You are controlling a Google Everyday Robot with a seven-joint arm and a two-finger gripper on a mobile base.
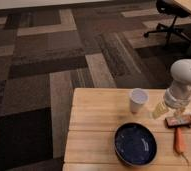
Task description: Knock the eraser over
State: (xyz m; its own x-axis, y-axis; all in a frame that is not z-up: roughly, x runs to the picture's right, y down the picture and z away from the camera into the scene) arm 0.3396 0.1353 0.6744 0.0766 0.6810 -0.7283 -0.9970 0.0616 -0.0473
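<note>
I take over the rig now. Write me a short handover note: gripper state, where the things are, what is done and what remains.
Gripper: well above the table, between the white cup and the eraser, just left of the eraser.
Eraser: lies flat near the right edge, above the carrot.
Blue bowl: front centre.
Done: the eraser looks knocked over.
Left: confirm that, then retract the arm.

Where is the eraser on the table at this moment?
The eraser lies flat near the table's right edge, just above the carrot, right of the blue bowl, with the gripper directly over it.
</note>
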